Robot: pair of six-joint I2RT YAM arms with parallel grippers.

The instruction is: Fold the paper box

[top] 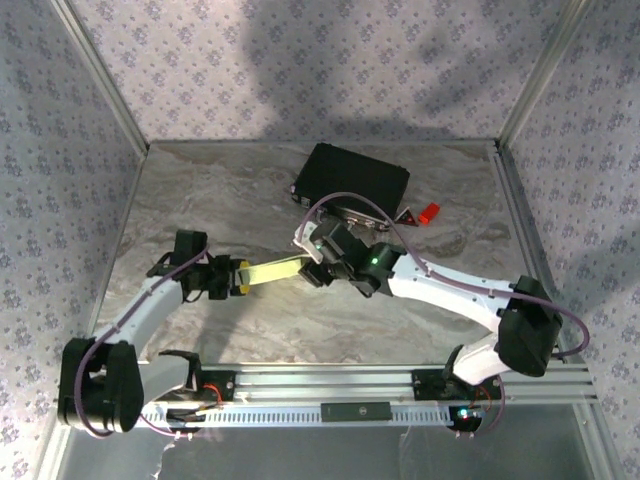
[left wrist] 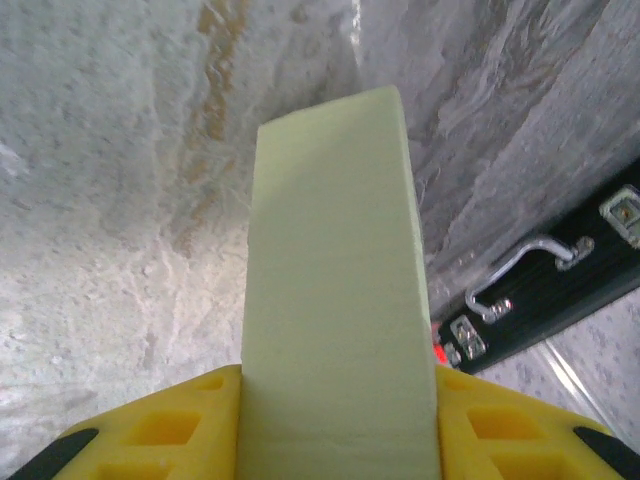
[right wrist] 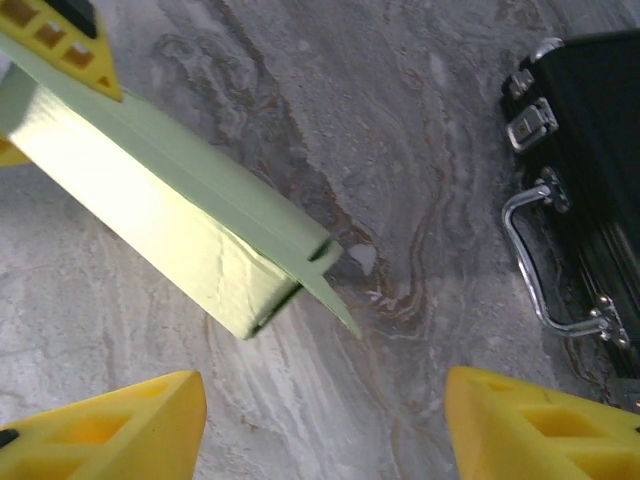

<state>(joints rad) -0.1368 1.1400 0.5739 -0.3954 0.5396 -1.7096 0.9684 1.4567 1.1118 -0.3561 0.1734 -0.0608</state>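
The paper box (top: 272, 270) is a pale green, long folded box held level above the marble table between the two arms. My left gripper (top: 240, 277) is shut on its left end; the left wrist view has the box (left wrist: 335, 290) running away from the yellow fingers (left wrist: 160, 430) that clamp both its sides. My right gripper (top: 318, 262) hovers at the box's right end, open. In the right wrist view the box's far end (right wrist: 190, 225) with a loose flap hangs free above and ahead of the wide-apart yellow fingertips (right wrist: 120, 425), touching neither.
A black hard case (top: 352, 184) with metal latches and a handle lies at the back centre, close behind the right gripper. A small red object (top: 428, 212) lies beside the case on its right. Patterned walls enclose the table (top: 230, 200).
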